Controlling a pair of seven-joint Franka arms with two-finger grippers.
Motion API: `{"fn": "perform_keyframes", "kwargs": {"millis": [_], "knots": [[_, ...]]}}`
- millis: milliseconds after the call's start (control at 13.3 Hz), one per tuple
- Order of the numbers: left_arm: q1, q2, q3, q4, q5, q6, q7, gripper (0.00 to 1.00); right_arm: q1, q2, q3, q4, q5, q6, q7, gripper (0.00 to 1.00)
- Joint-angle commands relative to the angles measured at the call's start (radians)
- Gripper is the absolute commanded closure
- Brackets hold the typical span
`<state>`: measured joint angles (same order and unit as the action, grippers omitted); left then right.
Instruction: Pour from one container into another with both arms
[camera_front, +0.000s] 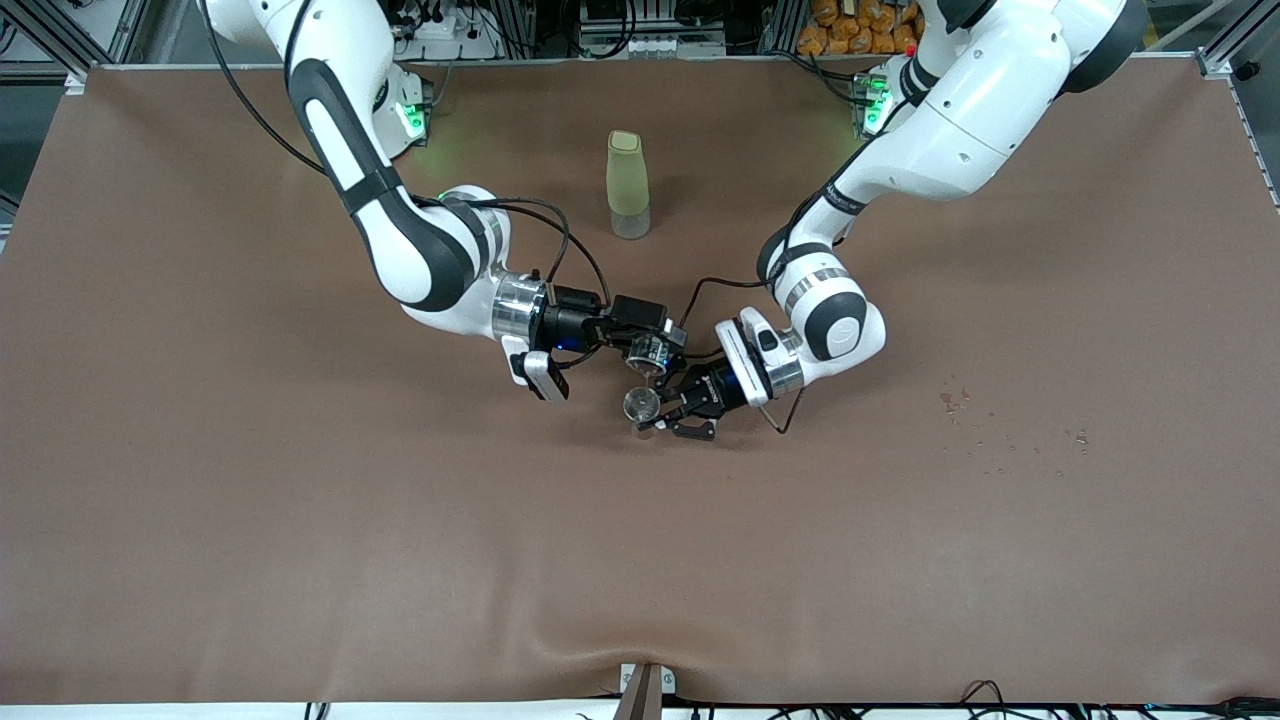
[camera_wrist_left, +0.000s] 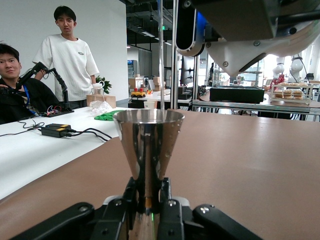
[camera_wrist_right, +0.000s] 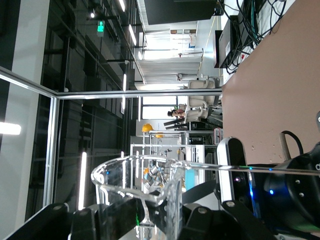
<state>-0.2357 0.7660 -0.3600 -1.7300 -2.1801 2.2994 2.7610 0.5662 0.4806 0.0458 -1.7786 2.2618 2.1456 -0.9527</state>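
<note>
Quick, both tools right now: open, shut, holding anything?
Left tool: shut on the metal jigger, upright above the table.
Right tool: shut on the clear glass beaker, tipped over the jigger.

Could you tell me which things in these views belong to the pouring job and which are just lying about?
In the job:
- clear glass beaker, tipped, in the shut right gripper
- shiny steel double-cone measuring cup, upright beneath the beaker, in the shut left gripper

Lying about:
- tall pale-green bottle, farther from the front camera
- small crumbs on the brown table, toward the left arm's end
</note>
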Motion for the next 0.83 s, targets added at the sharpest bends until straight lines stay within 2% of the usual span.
{"fn": "perform_keyframes", "kwargs": {"millis": [0, 752], "knots": [[0.0, 0.018, -0.008, 0.017, -0.017, 0.011, 0.157, 1.0, 0.018, -0.04, -0.011, -0.039, 0.05, 0.01, 0.032, 1.0], [-0.002, 0.018, -0.008, 0.017, -0.018, 0.011, 0.158, 1.0, 0.018, -0.054, -0.011, -0.05, 0.108, 0.023, 0.086, 1.0]]}}
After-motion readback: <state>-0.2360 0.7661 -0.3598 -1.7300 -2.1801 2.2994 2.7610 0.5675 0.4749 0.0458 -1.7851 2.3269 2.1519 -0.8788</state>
